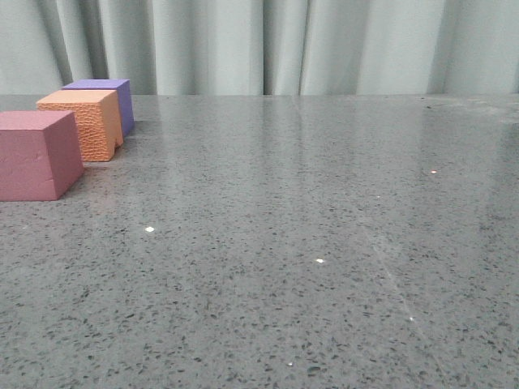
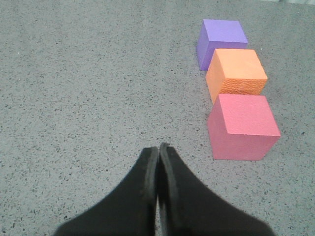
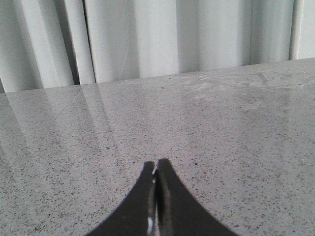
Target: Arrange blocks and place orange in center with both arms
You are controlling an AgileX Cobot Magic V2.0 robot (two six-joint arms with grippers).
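Grey speckled stone table point(image 1: 324, 243), glossy, filling nearly the whole front view; far edge meeting a pale green-grey curtain point(image 1: 268, 44) hanging in folds. Wide bare surface across the middle and right, only small bright glints on it.

Three foam cubes lined up at the far left, in a row running near to far. Pink-red cube point(image 1: 36, 154) nearest, cut off by the left border of the front view, smooth-faced. Orange cube point(image 1: 83, 121) next, rough pebbled side showing, in the middle of the row, just behind the pink-red one and seemingly touching or nearly touching it in the left wrist view. Purple cube point(image 1: 109, 101) farthest, tucked close behind the orange, not far from the table's far edge.

Neither arm visible in the front view. Left gripper point(image 2: 158, 150) black, fingers pressed together with nothing between them, hovering over bare table beside the pink-red cube, clear of it. Right gripper point(image 3: 156, 164) likewise clenched and empty, tips pointing toward the curtain over bare stone, no cube in its view.
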